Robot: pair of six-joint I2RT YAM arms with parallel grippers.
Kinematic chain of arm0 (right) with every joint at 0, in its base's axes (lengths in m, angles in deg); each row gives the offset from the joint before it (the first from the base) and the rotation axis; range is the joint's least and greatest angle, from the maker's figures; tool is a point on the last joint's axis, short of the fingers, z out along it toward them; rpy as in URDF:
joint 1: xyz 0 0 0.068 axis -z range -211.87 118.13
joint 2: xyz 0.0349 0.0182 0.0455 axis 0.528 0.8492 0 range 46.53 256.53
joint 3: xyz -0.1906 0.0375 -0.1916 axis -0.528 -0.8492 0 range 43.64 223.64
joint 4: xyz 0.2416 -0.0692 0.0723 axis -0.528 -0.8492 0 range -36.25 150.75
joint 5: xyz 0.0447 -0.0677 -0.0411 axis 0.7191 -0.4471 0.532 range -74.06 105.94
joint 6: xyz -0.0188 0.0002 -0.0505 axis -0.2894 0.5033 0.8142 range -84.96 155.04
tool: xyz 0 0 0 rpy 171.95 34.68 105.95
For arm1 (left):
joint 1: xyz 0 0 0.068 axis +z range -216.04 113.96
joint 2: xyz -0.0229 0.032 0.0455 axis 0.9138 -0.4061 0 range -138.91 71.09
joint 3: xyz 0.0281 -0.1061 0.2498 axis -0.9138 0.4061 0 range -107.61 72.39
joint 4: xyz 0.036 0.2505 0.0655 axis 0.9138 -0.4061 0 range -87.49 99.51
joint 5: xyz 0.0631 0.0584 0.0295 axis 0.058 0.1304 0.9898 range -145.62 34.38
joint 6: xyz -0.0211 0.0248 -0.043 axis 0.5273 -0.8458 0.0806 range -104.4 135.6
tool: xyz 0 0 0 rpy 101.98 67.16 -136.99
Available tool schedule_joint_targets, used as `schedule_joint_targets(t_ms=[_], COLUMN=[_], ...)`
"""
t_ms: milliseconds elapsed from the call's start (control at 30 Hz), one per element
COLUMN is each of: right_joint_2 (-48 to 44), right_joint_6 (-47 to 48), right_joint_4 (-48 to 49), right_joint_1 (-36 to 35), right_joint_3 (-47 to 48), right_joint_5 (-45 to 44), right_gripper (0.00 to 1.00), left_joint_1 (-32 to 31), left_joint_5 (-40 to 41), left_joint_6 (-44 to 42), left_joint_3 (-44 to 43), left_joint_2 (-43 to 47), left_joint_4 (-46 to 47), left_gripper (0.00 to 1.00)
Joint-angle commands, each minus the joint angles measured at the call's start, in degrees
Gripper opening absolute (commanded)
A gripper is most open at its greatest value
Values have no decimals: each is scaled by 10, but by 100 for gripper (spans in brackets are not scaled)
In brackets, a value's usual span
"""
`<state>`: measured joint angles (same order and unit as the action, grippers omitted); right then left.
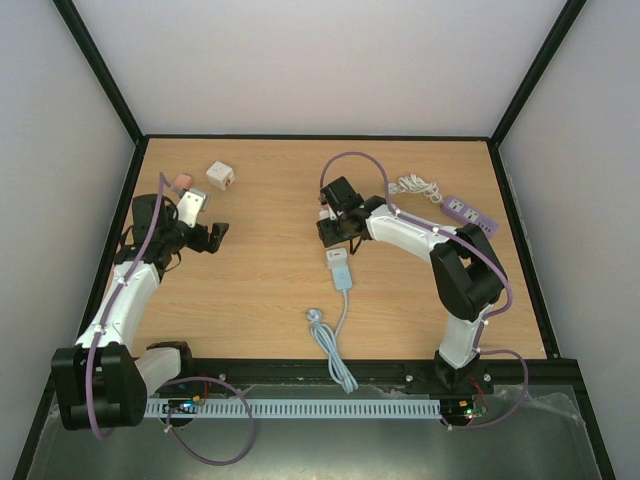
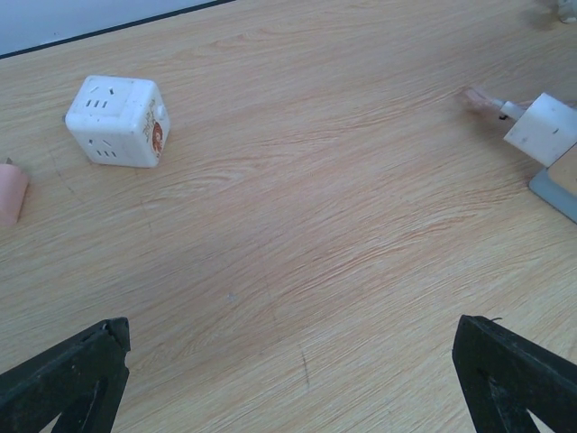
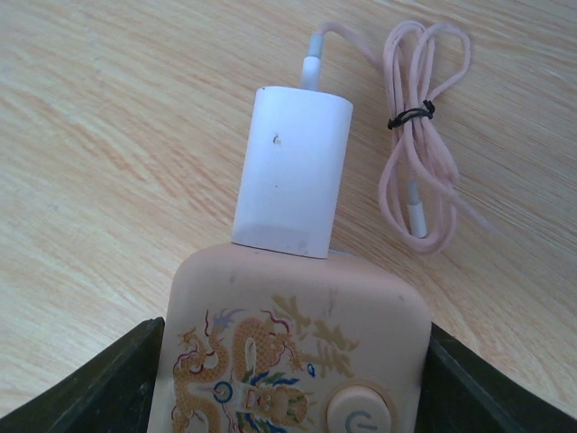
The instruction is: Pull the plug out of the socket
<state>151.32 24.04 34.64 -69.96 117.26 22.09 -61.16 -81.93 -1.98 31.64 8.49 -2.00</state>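
Observation:
In the right wrist view a pale pink socket block (image 3: 288, 352) with a dragon print and a round power button sits between my right fingers. A white plug (image 3: 293, 171) is pushed into its far end. The plug's thin pink cable runs to a tied coil (image 3: 424, 117) on the table. My right gripper (image 3: 290, 379) is shut on the socket's sides. In the top view it (image 1: 335, 230) is at mid table and the plug (image 1: 323, 212) shows at its edge. The plug also shows in the left wrist view (image 2: 541, 128). My left gripper (image 2: 293, 379) is open and empty, low over bare wood.
A white cube socket (image 1: 220, 176) and a small pink object (image 1: 180, 183) lie at the back left. A light blue strip (image 1: 340, 270) with a bundled cable (image 1: 335, 350) lies in front of the right gripper. A purple power strip (image 1: 468, 212) and a white cable (image 1: 420, 187) lie at the back right.

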Motion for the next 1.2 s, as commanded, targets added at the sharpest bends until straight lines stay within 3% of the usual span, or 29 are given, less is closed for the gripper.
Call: schedule_joint_targets(t_ms=[0, 167, 367, 600, 933, 1167], right_joint_2=[20, 20, 13, 3, -6, -34], right_joint_6=[92, 161, 236, 359, 514, 590], right_joint_4=[-24, -36, -63, -123, -165, -182], right_joint_1=[-27, -34, -43, -61, -94, -94], right_joint_3=[-10, -11, -20, -28, -67, -112], right_joint_5=[68, 102, 152, 205, 206, 213], right_gripper=[59, 53, 52, 55, 54, 53], left_joint_1=[-1, -1, -1, -1, -4, -46], left_joint_5=[-22, -24, -28, -96, -256, -270], left_joint_6=[-6, -5, 3, -37, -260, -500], left_joint_3=[-4, -9, -8, -3, -17, 0], left_joint_2=[4, 3, 1, 21, 0, -28], left_joint_4=[-9, -15, -12, -32, -158, -264], left_gripper=[100, 100, 100, 100, 100, 98])
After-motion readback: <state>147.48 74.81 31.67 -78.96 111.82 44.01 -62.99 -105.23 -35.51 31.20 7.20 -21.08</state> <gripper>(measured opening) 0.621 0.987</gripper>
